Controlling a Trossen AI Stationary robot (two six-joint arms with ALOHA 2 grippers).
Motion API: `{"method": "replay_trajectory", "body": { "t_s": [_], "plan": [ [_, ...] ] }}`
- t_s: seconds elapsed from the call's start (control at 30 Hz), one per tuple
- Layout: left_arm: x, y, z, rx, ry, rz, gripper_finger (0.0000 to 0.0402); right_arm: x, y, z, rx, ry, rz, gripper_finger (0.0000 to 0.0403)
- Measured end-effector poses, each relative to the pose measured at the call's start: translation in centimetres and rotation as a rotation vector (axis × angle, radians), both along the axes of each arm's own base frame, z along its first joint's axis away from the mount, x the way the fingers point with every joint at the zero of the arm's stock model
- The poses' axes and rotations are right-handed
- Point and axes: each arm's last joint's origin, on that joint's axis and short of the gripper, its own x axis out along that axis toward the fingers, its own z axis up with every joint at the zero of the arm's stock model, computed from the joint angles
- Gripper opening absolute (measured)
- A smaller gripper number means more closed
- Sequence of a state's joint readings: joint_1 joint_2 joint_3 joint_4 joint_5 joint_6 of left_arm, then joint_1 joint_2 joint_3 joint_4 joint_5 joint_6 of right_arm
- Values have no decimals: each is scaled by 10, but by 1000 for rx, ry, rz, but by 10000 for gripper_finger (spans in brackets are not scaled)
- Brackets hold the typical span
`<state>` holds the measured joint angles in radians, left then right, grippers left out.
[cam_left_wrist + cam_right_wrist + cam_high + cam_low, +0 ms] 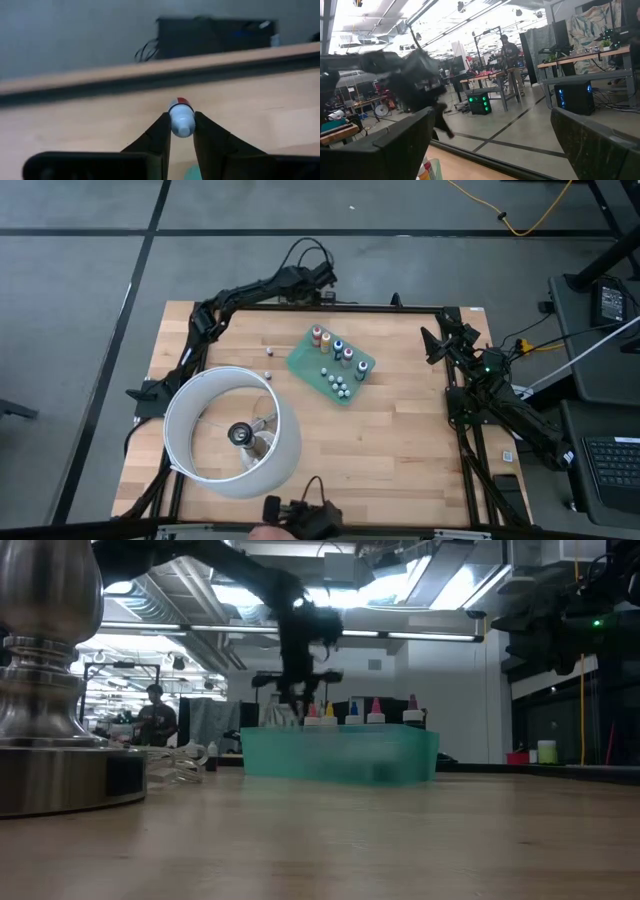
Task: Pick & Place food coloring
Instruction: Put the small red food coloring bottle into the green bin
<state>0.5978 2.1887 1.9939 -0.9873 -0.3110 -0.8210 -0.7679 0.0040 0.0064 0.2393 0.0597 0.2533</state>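
Observation:
A green tray (345, 375) lies at the table's middle, toward the far side. Several food coloring bottles (338, 347) stand upright in it, coloured ones in a row and pale ones (337, 386) beside them. Two more tiny bottles (268, 352) lie loose on the wood left of the tray. My left gripper (323, 283) (181, 131) hangs over the far edge behind the tray, shut on a small white bottle with a red band (181, 117). My right gripper (490, 145) stands open at the table's right side, away from the tray, with nothing between its fingers. My left gripper pinches the white bottle's body (181, 126) between its two fingers (161, 134), one on each side. The fingers slant downward. The bottle's red-banded end (181, 103) sticks out past the fingertips, and the bottle is clear of the table.
A lamp with a big white ring-shaped shade (232, 430) and a metal base (50, 690) fills the near left of the table. A dark rail (150, 80) runs along the far edge. Bare wood (400, 450) lies right of the lamp. A person (155, 715) stands far back in the room.

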Motion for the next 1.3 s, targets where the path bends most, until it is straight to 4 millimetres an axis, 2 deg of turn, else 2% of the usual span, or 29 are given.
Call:
{"method": "replay_trajectory", "body": {
  "t_s": [0.13,0.27,0.5,0.77,1.0,1.17,1.3],
  "plan": [
    [14,-7,32,97,-39,-101,62,0,0,0,0,0,0,399],
    [28,-23,60,178,-72,-235,63,0,0,0,0,0,0,399],
    [50,-64,86,176,-127,-538,63,0,0,0,0,0,0,399],
    [61,-127,84,77,-2,-875,61,0,0,0,0,0,0,399],
    [63,-172,79,25,101,-1005,59,0,0,0,0,0,0,399],
    [70,-193,74,28,106,-1050,58,0,0,0,0,0,0,399],
    [74,-196,48,-14,101,-1042,57,0,0,0,0,0,0,399]
  ]
}}
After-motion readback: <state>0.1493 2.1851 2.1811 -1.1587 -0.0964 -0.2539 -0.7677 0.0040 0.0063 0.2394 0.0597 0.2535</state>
